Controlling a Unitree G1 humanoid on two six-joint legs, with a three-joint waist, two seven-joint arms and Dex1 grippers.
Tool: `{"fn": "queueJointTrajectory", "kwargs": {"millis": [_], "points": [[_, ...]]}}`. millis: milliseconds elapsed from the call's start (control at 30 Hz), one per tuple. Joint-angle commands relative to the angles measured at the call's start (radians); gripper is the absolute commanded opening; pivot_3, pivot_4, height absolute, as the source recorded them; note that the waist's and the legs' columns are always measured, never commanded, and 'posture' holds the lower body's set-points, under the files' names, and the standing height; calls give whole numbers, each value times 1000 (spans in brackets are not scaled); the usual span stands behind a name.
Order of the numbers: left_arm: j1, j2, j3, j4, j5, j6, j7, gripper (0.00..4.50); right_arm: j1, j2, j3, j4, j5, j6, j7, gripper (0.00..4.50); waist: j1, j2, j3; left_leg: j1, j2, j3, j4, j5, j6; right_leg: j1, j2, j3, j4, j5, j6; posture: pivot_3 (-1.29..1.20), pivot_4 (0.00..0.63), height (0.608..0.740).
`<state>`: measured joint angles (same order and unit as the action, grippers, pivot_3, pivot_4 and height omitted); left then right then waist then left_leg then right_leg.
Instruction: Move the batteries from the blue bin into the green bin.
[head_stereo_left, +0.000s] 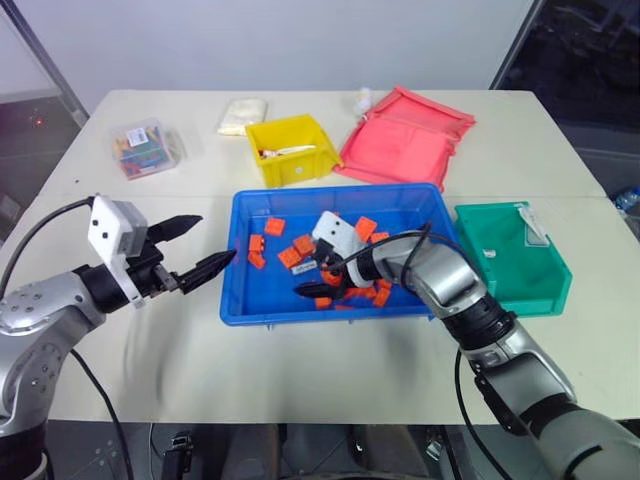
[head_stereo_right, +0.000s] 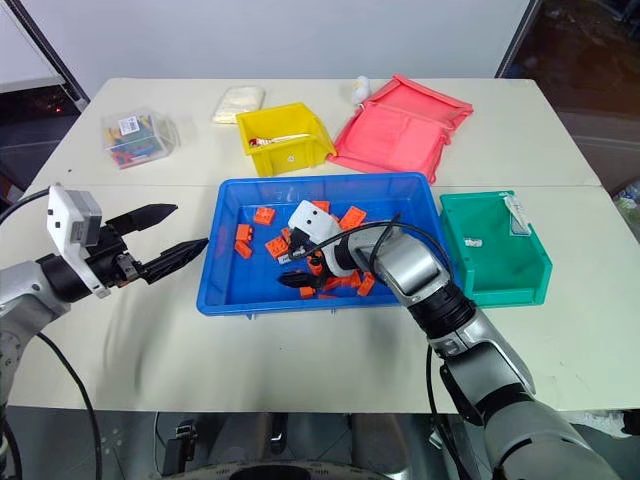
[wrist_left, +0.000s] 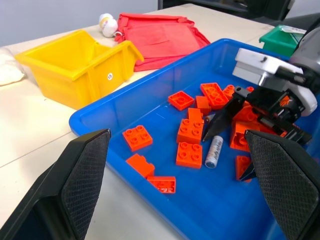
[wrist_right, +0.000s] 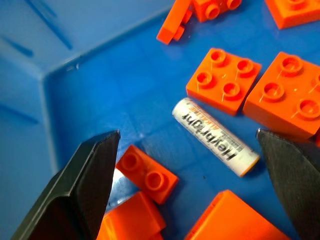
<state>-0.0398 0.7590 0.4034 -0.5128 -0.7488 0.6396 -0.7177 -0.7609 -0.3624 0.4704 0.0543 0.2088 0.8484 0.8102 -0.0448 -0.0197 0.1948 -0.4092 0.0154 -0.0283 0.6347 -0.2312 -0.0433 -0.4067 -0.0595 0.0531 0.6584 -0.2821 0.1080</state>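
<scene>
Right wrist view has the right gripper (wrist_right: 187, 185) spread wide, low over a battery (wrist_right: 215, 136) lying on the blue bin (wrist_right: 60, 45) floor among orange bricks (wrist_right: 223, 81), nothing held. Left gripper (head_stereo_left: 195, 247) hangs wide and empty beside the bin. Farther right sits the green bin (head_stereo_left: 512, 262).

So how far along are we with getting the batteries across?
Done: at least one small pale item, possibly a battery, lies in the green bin. In hand: nothing held; the right pincer is open, poised over a battery among orange bricks in the blue bin. Left: grasp it and carry it over. The left pincer is open beside the bin.
</scene>
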Motion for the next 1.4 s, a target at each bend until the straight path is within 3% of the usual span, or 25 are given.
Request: {"fn": "queueJointTrajectory", "kwargs": {"millis": [33,133,200,267,467,500,867,967,1167,1400], "points": [[-8,-3,-3,-27,7,-26,8,4500,-40,24,35,83,-57,-77,10,4458,-1,0,0,0,0,0,0,0,0,0,0,0,0,0,0,0,150,740],[-8,-3,-5,-28,9,-27,11,4500,-57,36,42,127,-80,-114,32,4458,0,0,0,1,0,0,0,0,0,0,1,0,0,0,0,0,150,740],[-9,-4,-1,-30,8,-28,14,4500,-65,34,61,150,-109,-149,51,3933,0,0,0,1,0,0,0,0,0,0,1,0,0,0,0,0,150,740],[-9,-6,-2,-34,10,-30,18,4500,-68,27,81,166,-137,-187,71,3301,0,0,0,1,0,0,0,0,0,1,1,0,0,0,0,0,150,740],[-16,-9,-1,-39,10,-36,29,4500,-77,31,91,168,-183,-221,97,165,1,-1,0,1,0,0,0,0,0,1,1,0,0,0,0,0,150,740],[-15,-10,-2,-36,12,-40,29,4500,-79,32,91,169,-191,-224,97,49,1,-1,-1,2,0,-1,0,0,0,2,1,0,0,0,0,0,150,740],[-9,-15,-6,-16,24,-62,22,4500,-81,38,63,142,-216,-216,100,49,1,-1,-1,2,0,0,0,0,0,2,0,0,0,0,0,0,150,740],[-10,-15,-8,-14,25,-63,21,4500,-88,38,67,135,-223,-227,105,907,1,-1,-1,2,0,0,0,0,0,2,0,0,0,0,0,0,150,740],[-9,-19,-9,-16,28,-66,21,4500,-96,49,69,146,-249,-231,110,3978,0,-1,-1,1,0,-1,0,0,0,1,0,0,0,0,0,0,150,740],[-6,-25,-13,-19,35,-71,20,4500,-105,70,94,235,-276,-274,137,3978,-1,-1,-1,1,0,0,-1,0,0,1,1,0,0,0,0,0,150,740]]}}
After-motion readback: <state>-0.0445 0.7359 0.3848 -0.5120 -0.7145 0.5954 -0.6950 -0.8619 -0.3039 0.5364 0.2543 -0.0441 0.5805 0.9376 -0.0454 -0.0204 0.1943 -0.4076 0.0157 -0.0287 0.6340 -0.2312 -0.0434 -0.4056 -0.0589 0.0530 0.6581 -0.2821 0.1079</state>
